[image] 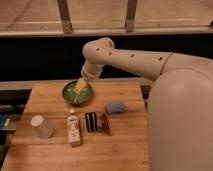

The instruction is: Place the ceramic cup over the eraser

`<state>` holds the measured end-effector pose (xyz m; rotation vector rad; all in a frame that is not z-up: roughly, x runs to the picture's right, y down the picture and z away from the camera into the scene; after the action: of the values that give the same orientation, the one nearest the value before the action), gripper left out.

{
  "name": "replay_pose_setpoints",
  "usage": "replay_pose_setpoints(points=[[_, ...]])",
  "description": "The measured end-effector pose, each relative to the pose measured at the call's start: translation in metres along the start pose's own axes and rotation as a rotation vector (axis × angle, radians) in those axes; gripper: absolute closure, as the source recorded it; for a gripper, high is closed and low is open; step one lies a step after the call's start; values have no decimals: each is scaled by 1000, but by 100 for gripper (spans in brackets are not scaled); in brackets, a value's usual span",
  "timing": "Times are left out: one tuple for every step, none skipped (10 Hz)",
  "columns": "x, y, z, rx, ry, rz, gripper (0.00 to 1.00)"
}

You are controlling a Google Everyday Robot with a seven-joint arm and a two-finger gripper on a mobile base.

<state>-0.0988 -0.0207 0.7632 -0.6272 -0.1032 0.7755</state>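
The off-white ceramic cup stands upright near the front left of the wooden table. The black eraser with thin white stripes lies near the table's middle, well to the right of the cup and apart from it. My gripper hangs on the bent white arm over the green bowl at the back of the table. It is well behind both the cup and the eraser and holds nothing that I can see.
A white labelled bottle stands between cup and eraser. A reddish-brown narrow item lies right beside the eraser. A light blue pad lies behind it. My large white body fills the right side.
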Motion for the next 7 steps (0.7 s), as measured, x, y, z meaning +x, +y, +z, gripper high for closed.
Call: replay_pose_setpoints(points=[[0, 0, 0, 0, 0, 1, 20], [0, 0, 0, 0, 0, 0, 20], [0, 1, 0, 2, 1, -2, 20], [-3, 4, -1, 1, 0, -16, 20], [-9, 14, 0, -1, 0, -50, 20], [-14, 26, 0, -2, -1, -80, 20], [-20, 46, 0, -3, -2, -117, 20]])
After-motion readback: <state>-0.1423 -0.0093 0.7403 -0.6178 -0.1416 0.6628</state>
